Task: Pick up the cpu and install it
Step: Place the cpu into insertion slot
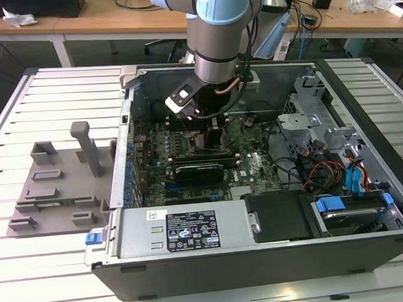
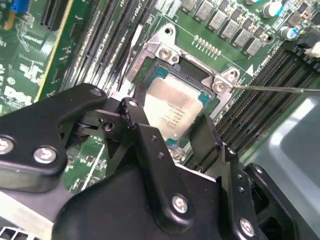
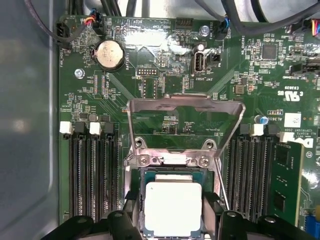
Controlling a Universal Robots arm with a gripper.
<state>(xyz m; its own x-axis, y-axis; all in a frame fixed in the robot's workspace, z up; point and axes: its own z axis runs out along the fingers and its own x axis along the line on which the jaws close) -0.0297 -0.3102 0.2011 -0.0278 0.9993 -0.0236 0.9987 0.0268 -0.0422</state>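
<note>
The cpu (image 3: 172, 207), a flat square chip with a silver-grey top and thin pale rim, lies level in or just over the motherboard socket (image 3: 150, 172). My gripper (image 3: 172, 214) straddles it, still open, one black finger (image 3: 131, 212) beyond each of two opposite edges. In the second wrist view the cpu (image 2: 175, 107) sits between the same fingers (image 2: 134, 114) of the gripper (image 2: 170, 124). The exterior view has the arm reaching down into the open computer case, with the gripper (image 1: 210, 128) low over the green motherboard (image 1: 256, 169).
The socket's metal load plate (image 3: 185, 107) stands open behind the socket, and a thin lever rod (image 2: 280, 90) juts out sideways. Black memory slots (image 3: 92, 175) flank the socket on both sides. On the table, a grey fixture (image 1: 56, 191) lies to the exterior view's left of the case; drive bays and cables (image 1: 336, 172) fill its right.
</note>
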